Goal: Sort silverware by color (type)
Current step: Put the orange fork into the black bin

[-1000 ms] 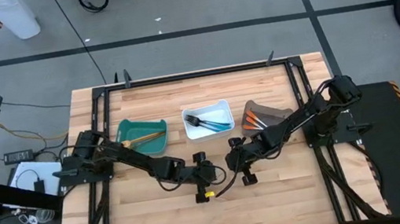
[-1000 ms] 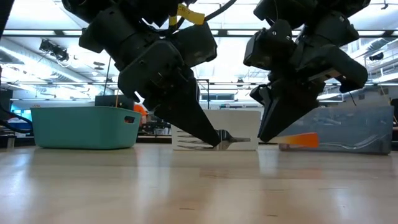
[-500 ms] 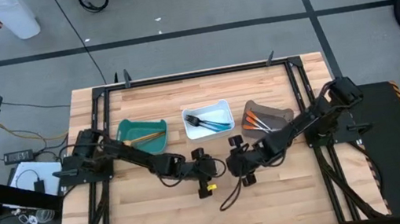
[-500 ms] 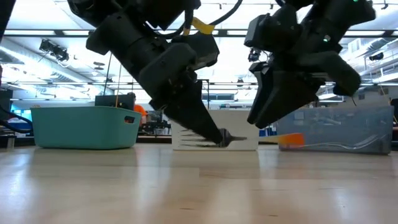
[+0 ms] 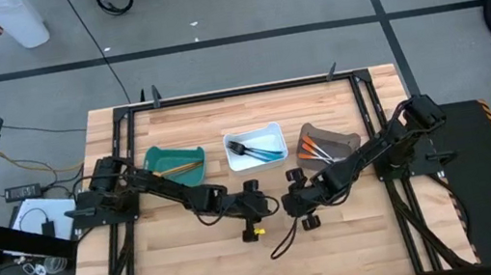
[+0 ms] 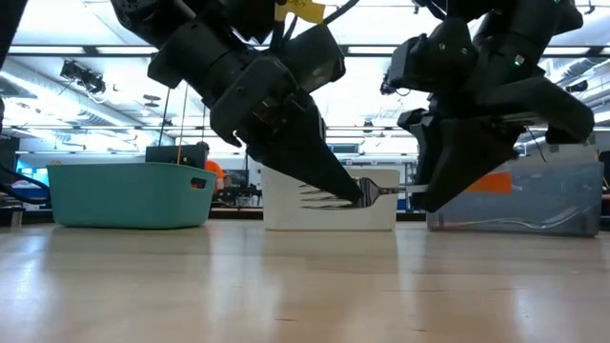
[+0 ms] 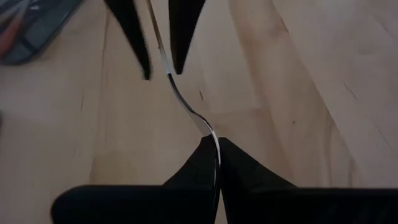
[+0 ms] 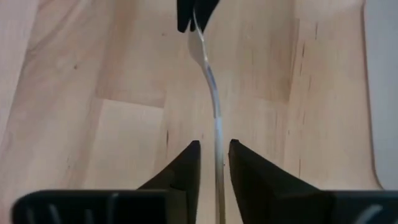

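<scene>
A silver fork (image 6: pixel 381 191) with an orange handle hangs a little above the middle of the table, between my two grippers. My left gripper (image 7: pixel 217 152) is shut on its tine end. The slim handle (image 8: pixel 214 106) runs away from it into my right gripper (image 8: pixel 214 163). That gripper is open, one finger on each side of the fork's middle, with a gap showing on both sides. In the high view the two grippers (image 5: pixel 265 203) (image 5: pixel 290 201) face each other, just nearer than the bins. My left gripper pinches the fork between its two fingertips at the neck behind the tines (image 7: pixel 216 144). The fingers slant down from the table's left. The tines (image 6: pixel 322 197) stick out past them. The fork lies about level, clear of the table, its handle pointing toward the right gripper.
Three bins stand in a row behind the grippers. A teal one (image 5: pixel 162 156) holds gold pieces, a white one (image 5: pixel 269 131) blue-handled ones, and a grey-brown one (image 5: pixel 334 131) orange-handled ones. The near half of the wooden table (image 5: pixel 207 270) lies bare.
My left gripper has risen a little with the fork. The fork was low over the table and now hangs higher, about level. My right gripper has tipped and shifted, so its fingers now stand round the fork's middle.
</scene>
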